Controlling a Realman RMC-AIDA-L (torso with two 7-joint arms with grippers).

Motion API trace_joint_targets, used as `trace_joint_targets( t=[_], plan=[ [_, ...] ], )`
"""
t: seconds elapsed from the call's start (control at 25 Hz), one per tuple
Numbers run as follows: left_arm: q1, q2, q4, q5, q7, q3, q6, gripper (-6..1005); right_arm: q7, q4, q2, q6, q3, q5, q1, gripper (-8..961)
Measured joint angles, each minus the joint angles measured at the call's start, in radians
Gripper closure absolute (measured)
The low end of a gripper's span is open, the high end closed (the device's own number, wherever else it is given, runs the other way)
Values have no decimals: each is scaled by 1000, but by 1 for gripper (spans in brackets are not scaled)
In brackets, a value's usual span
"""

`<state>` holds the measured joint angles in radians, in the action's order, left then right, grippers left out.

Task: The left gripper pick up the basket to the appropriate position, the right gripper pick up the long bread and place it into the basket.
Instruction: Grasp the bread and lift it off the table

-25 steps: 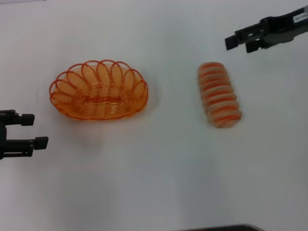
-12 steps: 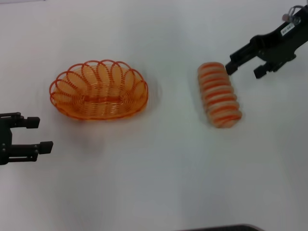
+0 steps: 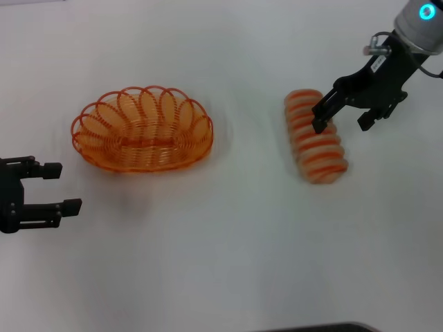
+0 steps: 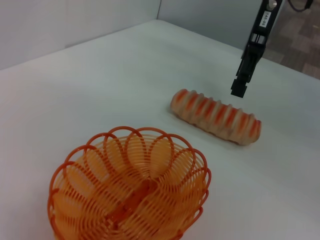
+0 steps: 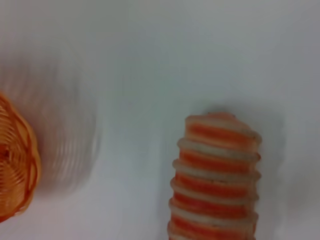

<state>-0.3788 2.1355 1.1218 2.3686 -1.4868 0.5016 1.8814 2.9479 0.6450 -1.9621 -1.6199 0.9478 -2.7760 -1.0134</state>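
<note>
The orange wire basket [image 3: 142, 130] stands empty on the white table, left of centre. The striped long bread [image 3: 315, 138] lies on the table to the right, pointing away from me. My right gripper [image 3: 340, 123] is open and hangs just over the bread's right side, one finger [image 3: 321, 119] overlapping it. My left gripper [image 3: 64, 187] is open and empty, on the near left of the basket and apart from it. The left wrist view shows the basket [image 4: 130, 190], the bread [image 4: 216, 116] and a right gripper finger [image 4: 240, 85] above it. The right wrist view shows the bread [image 5: 216, 180] and the basket's edge [image 5: 15, 170].
The white table [image 3: 228, 242] lies bare between the basket and the bread. A dark edge [image 3: 318, 327] shows at the table's near side. A grey wall [image 4: 75, 20] rises behind the table in the left wrist view.
My right gripper has come down and toward me from the far right to just over the bread. My left gripper has edged a little to the right. Basket and bread have not moved.
</note>
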Motion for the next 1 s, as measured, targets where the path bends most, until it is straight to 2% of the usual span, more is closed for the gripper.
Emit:
trace_joint_targets(
  t=[0.36, 0.76, 1.0],
  plan=[
    [0, 10, -1, -2, 2, 0, -10, 228, 31, -55, -37, 62, 49, -87, -69, 8],
    [-1, 14, -7, -1, 2, 0, -30, 229, 34, -79, -57, 124, 70, -92, -102, 12],
    [-4, 16, -7, -4, 2, 0, -24, 228, 36, -140, -61, 168, 74, -92, -112, 34]
  ],
)
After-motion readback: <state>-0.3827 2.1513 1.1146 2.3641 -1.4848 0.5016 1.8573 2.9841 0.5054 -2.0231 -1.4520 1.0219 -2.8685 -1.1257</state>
